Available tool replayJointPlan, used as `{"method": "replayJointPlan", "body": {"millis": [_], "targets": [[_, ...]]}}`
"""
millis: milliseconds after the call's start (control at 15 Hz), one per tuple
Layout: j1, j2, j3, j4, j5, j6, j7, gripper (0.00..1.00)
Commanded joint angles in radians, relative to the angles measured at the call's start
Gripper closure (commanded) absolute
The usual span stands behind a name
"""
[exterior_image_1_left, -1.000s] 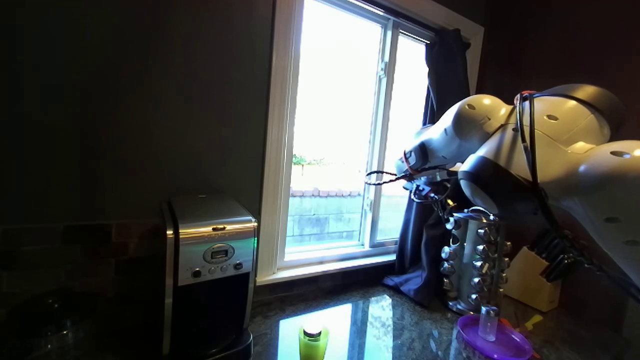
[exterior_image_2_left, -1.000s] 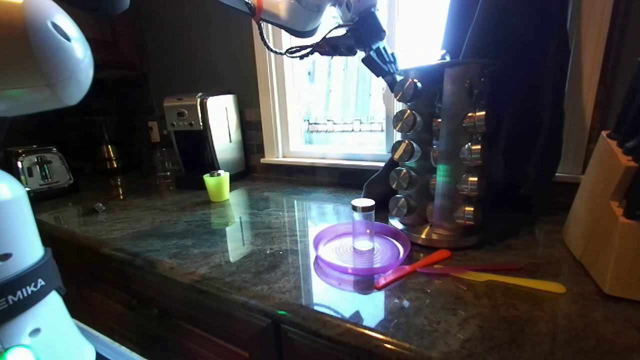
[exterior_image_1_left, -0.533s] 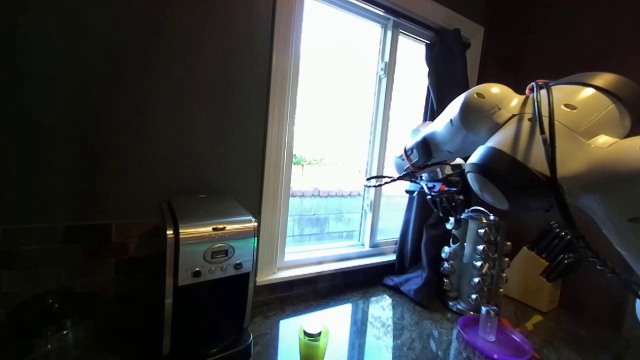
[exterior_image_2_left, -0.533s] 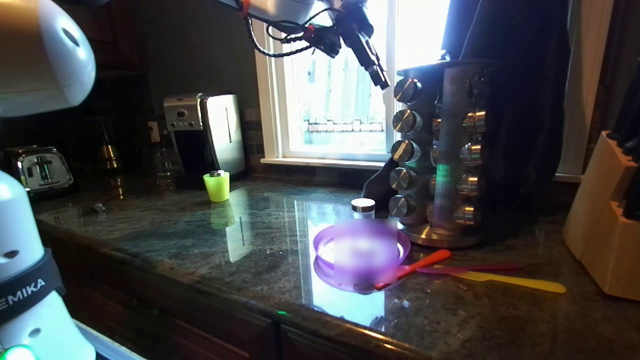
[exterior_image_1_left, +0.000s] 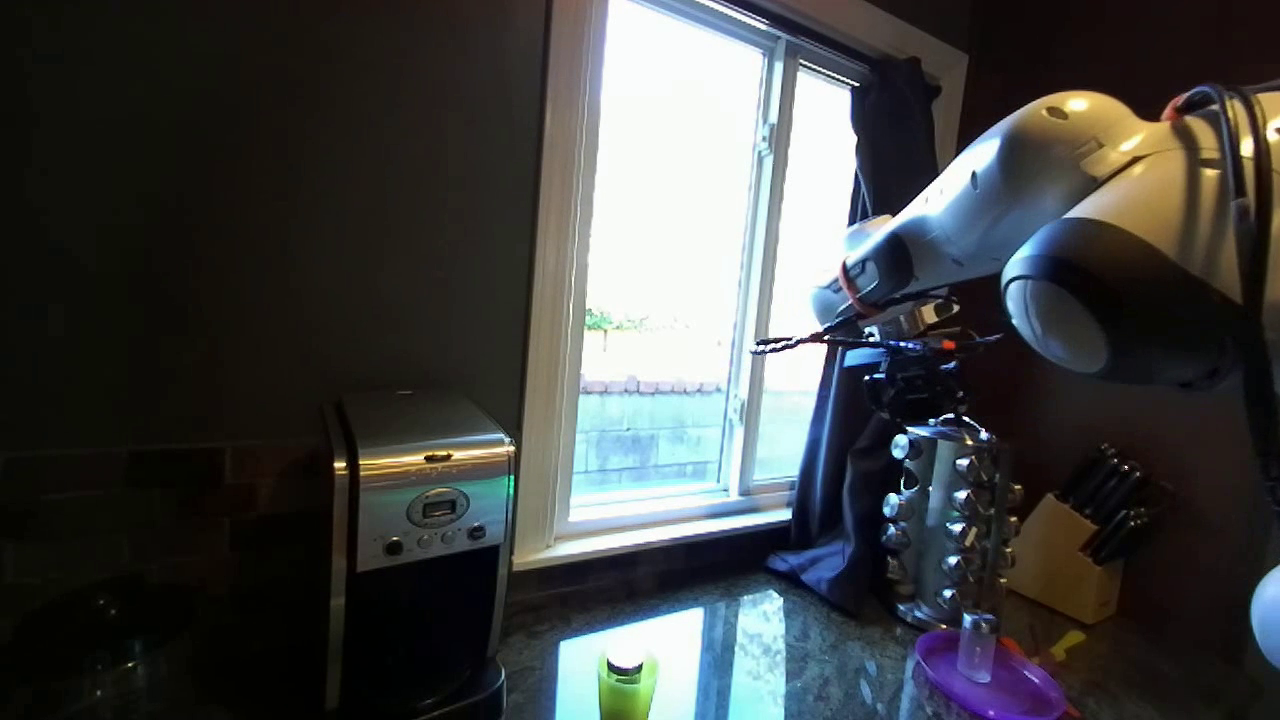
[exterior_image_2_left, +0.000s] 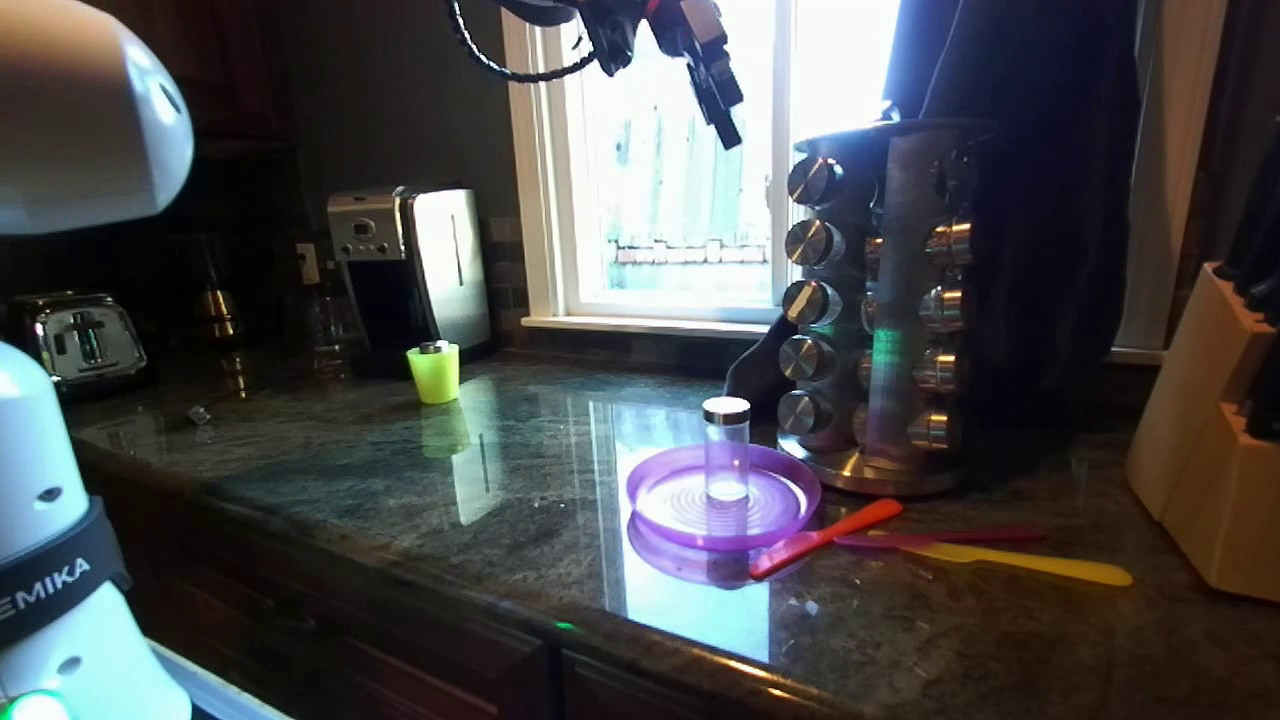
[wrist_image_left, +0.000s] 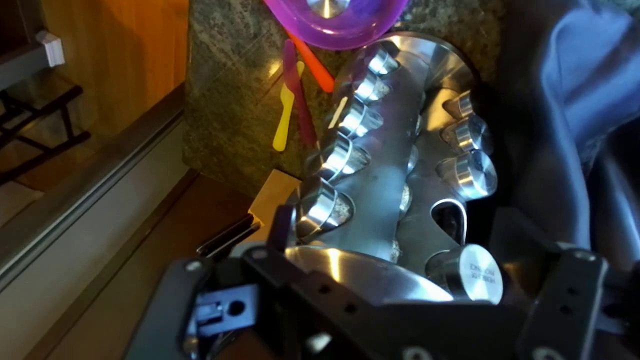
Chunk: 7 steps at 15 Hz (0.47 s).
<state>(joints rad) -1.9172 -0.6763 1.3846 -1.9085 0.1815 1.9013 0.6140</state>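
Gripper (exterior_image_2_left: 728, 132): released; in the wrist view its fingers (wrist_image_left: 281, 227) stand well apart, with the top of the spice rack (exterior_image_2_left: 905, 250) between and beyond them. In an exterior view a clear gap shows between gripper and rack.
Spice rack: nearest thing to the gripper, upright on the stone countertop (exterior_image_2_left: 540, 560); in an exterior view a column of five round metal lids faces outward.
Lettered jar (wrist_image_left: 480, 274): seated in the rack near its top, lid outward, the print too blurred to read surely.
Teardrop slot (wrist_image_left: 448, 220): next below that jar in the same column, its rim bright.
Purple plate (exterior_image_2_left: 662, 505): on the countertop, just beside the rack's base.
Clear jar (exterior_image_2_left: 727, 455): upright on the plate, metal lid on.
Orange-red spreader (exterior_image_2_left: 860, 518): lying with its tip at the plate's edge.
Pink spreader (exterior_image_2_left: 990, 536): lying across the yellow spreader (exterior_image_2_left: 1050, 565).
Knife block (exterior_image_1_left: 1060, 560): wooden, near the rack, black handles (exterior_image_1_left: 1105, 490) jutting out.
Dark curtain (exterior_image_1_left: 850, 510): hanging behind the rack, its hem on the countertop.
Window (exterior_image_1_left: 670, 250): glaring white beside the curtain.
Green cup (exterior_image_2_left: 434, 378): well apart from the rack; something metal-topped sits inside, mostly hidden.
Coffee maker (exterior_image_2_left: 445, 260): behind the cup, against the wall.
Toaster (exterior_image_2_left: 85, 335): chrome, past the coffee maker.
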Motion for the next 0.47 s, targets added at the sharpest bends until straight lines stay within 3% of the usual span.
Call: {"method": "replayJointPlan", "body": {"millis": [0, 200, 267, 400], "targets": [[0.147, 0.116, -0.109, -0.079, -0.082, 0.009, -0.151, 0.0], [0.252, 0.2, -0.208, -0.1, -0.166, 0.001, -0.267, 0.01], [0.221, 0.179, -0.165, -0.08, -0.186, 0.004, -0.149, 0.01], [0.287, 0.236, -0.223, -0.091, -0.228, 0.002, -0.179, 0.0]]}}
